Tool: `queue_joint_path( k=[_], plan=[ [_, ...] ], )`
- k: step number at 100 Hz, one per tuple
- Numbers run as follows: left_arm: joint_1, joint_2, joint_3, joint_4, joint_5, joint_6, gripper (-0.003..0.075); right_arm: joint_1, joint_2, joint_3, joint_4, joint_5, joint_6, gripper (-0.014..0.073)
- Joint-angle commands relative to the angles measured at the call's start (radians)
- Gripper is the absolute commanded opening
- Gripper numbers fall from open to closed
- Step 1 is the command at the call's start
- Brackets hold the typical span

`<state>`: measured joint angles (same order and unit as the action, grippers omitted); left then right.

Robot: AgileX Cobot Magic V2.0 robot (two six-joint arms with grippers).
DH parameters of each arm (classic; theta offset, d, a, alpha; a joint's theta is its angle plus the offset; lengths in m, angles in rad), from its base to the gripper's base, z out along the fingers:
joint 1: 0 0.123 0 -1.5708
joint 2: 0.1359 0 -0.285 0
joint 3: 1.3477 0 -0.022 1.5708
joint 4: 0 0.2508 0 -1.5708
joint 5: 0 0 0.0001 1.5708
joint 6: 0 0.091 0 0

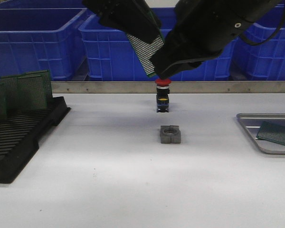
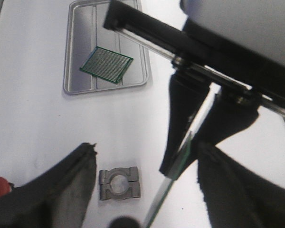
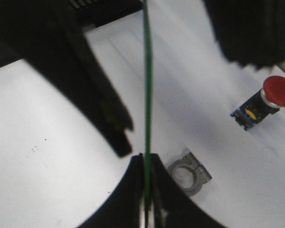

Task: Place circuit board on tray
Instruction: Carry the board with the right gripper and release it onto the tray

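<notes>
While the right gripper (image 1: 157,71) pinches the green perforated circuit board (image 1: 148,48) above the grey metal clamp block (image 1: 170,134), the left gripper (image 2: 147,190) stands spread.

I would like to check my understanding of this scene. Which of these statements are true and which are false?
1. The right gripper is shut on a circuit board held in the air. True.
2. The tray holds nothing. False: one green board lies in it.
3. The left gripper clamps the raised board too. False: its fingers stand apart on either side of it.
4. The black rack holds upright boards. True.
5. The grey metal clamp lies in the tray. False: it lies on the table, in front of the red push button.
</notes>
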<state>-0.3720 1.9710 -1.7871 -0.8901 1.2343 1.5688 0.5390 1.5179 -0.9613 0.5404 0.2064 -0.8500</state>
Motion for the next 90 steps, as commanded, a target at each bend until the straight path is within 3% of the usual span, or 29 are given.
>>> queue_joint_path(
  k=[1,20,61,90],
  plan=[
    [0.030,-0.063,-0.063,-0.077,0.015,-0.013,0.0540,-0.024,-0.036,-0.033,0.047,-0.005,0.004,-0.0070],
    [0.063,-0.063,-0.114,-0.077,0.042,-0.017,0.0533,-0.149,-0.036,-0.032,0.144,0.104,0.005,-0.0070],
    [0.080,-0.063,-0.114,-0.075,0.042,-0.017,0.0533,-0.598,0.023,-0.031,0.221,0.374,0.012,-0.0070],
    [0.080,-0.063,-0.114,-0.075,0.042,-0.019,0.0533,-0.744,0.132,-0.031,0.240,0.416,0.012,-0.0070]
  ],
)
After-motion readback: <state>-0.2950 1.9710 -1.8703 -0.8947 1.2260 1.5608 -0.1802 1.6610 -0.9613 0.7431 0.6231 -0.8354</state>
